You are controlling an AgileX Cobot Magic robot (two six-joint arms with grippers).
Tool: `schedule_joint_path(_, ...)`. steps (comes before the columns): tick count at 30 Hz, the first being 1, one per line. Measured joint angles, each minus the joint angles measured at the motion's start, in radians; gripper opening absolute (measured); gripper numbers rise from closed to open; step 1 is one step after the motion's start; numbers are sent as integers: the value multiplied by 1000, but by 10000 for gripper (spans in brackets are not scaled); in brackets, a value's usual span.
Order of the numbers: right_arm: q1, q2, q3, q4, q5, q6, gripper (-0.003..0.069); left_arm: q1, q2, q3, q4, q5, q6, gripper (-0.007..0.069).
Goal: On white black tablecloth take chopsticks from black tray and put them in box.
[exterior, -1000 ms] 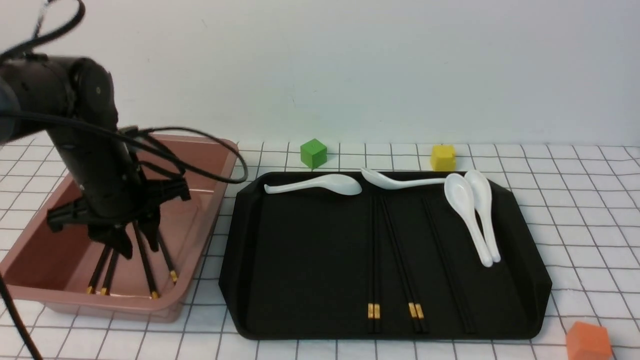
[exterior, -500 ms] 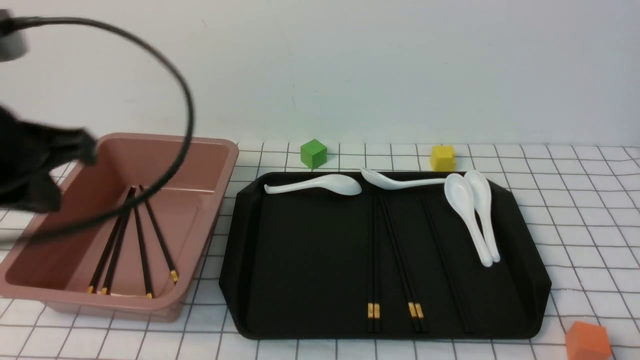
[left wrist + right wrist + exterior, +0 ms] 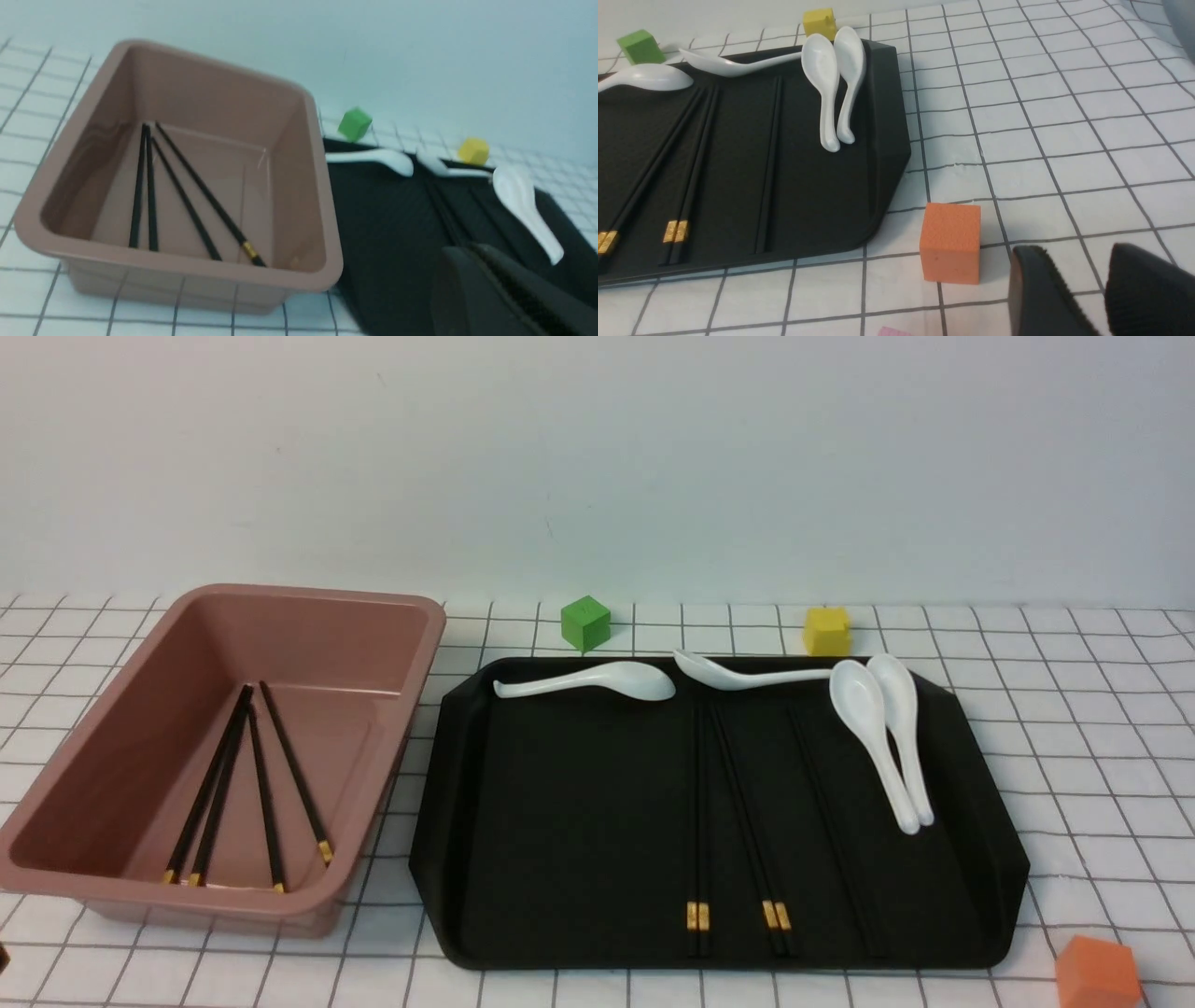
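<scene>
- The right claw (image 3: 1080, 268) hovers low over the white cloth with a thin black grid (image 3: 1102, 728), near an orange cube (image 3: 951, 242). Its fingers stand a little apart and grip nothing.
- Only a dark, blurred part of the left claw (image 3: 467, 261) shows in its wrist view. It is closed.
- Neither arm shows in the front view.
- Four thin black chopsticks with gold bands (image 3: 294, 771) lie fanned on the floor of the deep pinkish-brown plastic tub (image 3: 420, 644).
- The tub sits just left of the flat matte black tray (image 3: 560, 821).
- On the tray I see two more black pairs (image 3: 697, 812) and a single black stick lying side by side, and four white ceramic spoons (image 3: 873, 737) along its far side.
- A green cube (image 3: 585, 622) and a yellow cube (image 3: 827, 630) stand behind the tray.
</scene>
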Motion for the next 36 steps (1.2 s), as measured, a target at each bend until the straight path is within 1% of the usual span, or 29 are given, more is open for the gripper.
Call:
schedule_joint_path(3, 0, 0, 0, 0, 0, 0, 240, 0, -63, 59, -6, -39, 0, -13)
schedule_joint_path(9, 0, 0, 0, 0, 0, 0, 240, 0, -67, 84, -22, -69, -9, -13)
schedule_joint_path(29, 0, 0, 0, 0, 0, 0, 240, 0, -67, 111, -26, -78, -15, -13)
schedule_joint_path(36, 0, 0, 0, 0, 0, 0, 240, 0, -67, 248, 43, -83, -15, -12)
